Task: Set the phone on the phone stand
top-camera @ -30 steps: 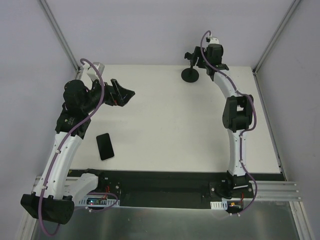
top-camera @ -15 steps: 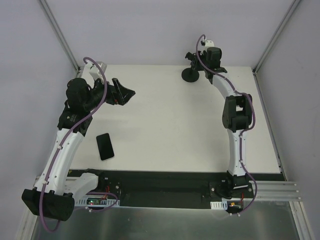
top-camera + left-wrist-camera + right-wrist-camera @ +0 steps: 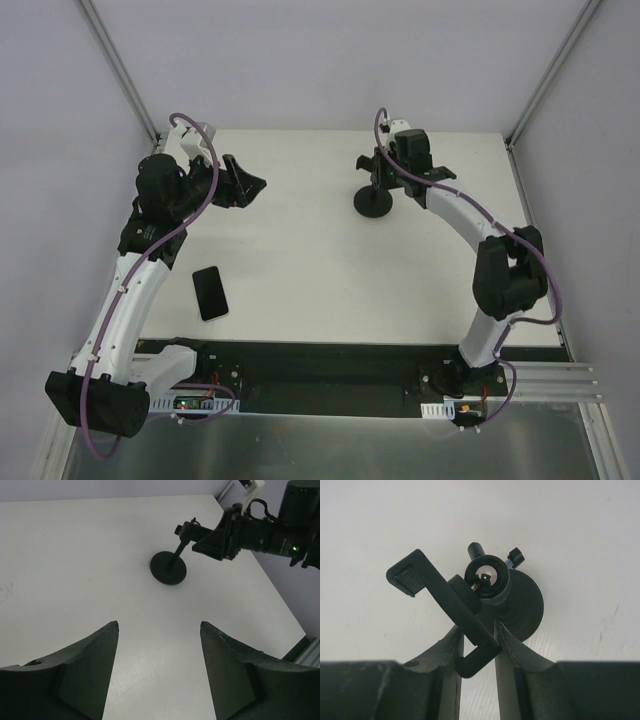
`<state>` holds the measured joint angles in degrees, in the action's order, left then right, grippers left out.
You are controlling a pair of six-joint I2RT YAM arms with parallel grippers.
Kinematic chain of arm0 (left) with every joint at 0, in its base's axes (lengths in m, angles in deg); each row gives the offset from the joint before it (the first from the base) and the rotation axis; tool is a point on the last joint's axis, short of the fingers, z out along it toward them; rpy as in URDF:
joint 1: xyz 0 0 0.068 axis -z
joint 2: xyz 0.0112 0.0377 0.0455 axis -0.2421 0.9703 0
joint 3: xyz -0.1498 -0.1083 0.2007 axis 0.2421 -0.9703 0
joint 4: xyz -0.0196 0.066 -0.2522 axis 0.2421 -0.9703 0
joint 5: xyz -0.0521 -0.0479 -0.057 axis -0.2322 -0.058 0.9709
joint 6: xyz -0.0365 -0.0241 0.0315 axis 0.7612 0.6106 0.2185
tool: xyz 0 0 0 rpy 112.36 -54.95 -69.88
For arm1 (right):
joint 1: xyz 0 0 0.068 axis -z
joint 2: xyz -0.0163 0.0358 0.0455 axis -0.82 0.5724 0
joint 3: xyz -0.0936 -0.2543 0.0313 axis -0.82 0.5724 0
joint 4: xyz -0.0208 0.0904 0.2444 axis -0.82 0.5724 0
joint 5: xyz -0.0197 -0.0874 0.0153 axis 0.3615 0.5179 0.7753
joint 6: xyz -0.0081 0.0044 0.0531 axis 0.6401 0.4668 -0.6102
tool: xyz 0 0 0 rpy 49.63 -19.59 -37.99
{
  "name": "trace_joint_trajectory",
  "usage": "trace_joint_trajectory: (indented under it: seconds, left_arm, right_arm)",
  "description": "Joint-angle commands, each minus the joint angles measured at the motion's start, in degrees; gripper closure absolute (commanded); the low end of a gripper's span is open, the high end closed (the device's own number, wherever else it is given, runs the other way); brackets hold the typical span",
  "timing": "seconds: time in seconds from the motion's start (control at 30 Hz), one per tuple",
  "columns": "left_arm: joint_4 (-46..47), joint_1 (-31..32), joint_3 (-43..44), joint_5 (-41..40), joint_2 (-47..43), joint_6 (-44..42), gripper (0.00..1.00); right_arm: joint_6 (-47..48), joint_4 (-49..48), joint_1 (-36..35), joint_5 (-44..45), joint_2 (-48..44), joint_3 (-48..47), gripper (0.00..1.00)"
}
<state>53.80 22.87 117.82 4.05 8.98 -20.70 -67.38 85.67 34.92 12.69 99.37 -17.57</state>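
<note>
Where the white table (image 3: 330,270) fills the floor of the cell, it is matt and plain, shut in by pale lilac walls (image 3: 300,60), with bare metal posts (image 3: 120,70) running up the two far corners and a black strip along the near edge where both arms are bolted. The phone (image 3: 210,293) lies flat on the near left part of the table, beside the left arm and well apart from everything else. It is a thin black slab with rounded corners and a glossy face. Its long axis runs roughly near to far, with the far end leaning a little to the left. The stand (image 3: 373,202) is out in the far middle of the table, right of centre: a round black disc, a thin post and a bracket on top. The right gripper (image 3: 477,640) is clenched on that bracket, one finger pressing each side of its flat arm. Whether the disc sits fully flat I cannot tell. The left gripper (image 3: 159,630) hangs over the far left of the table with its jaws spread wide on nothing, facing the stand.
</note>
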Motion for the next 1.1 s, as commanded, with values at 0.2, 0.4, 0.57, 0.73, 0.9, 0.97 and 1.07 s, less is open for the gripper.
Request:
trace_joint_trajectory:
  seconds: [0.2, 0.4, 0.57, 0.73, 0.9, 0.97, 1.07]
  left_arm:
    - [1.40, -1.13, 0.34, 1.39, 1.75, -1.49, 0.37]
    - [1.40, -1.13, 0.34, 2.00, 4.38, -1.76, 0.38]
    - [0.96, -1.22, 0.61, 2.18, 6.40, -1.50, 0.28]
    - [-0.62, -1.30, 1.22, 1.05, 7.64, -0.97, 0.02]
    - [-3.52, -1.31, 1.92, -9.20, 9.56, -0.71, 0.01]
    - [-9.56, -1.13, 3.24, -14.84, 10.88, -0.27, 0.01]
    - [-23.71, -2.53, 7.11, -25.66, 14.13, 4.36, 0.01]
  right_arm:
    - [-4.77, -6.52, -9.01, 1.45, -27.05, 26.63, 0.99]
    - [-4.77, -1.87, -10.51, 3.73, -35.31, 33.41, 0.99]
    - [-5.12, 2.86, -11.04, 3.47, -38.93, 35.52, 0.99]
    - [-3.81, 4.46, -11.04, 2.77, -40.60, 36.23, 0.61]
    - [-5.65, 12.80, -11.04, 2.77, -43.22, 32.80, 0.04]
    - [-5.83, 14.21, -11.13, 0.68, -46.04, 32.80, 0.04]
    - [-5.04, 17.12, -11.04, 0.57, -53.84, 33.76, 0.04]
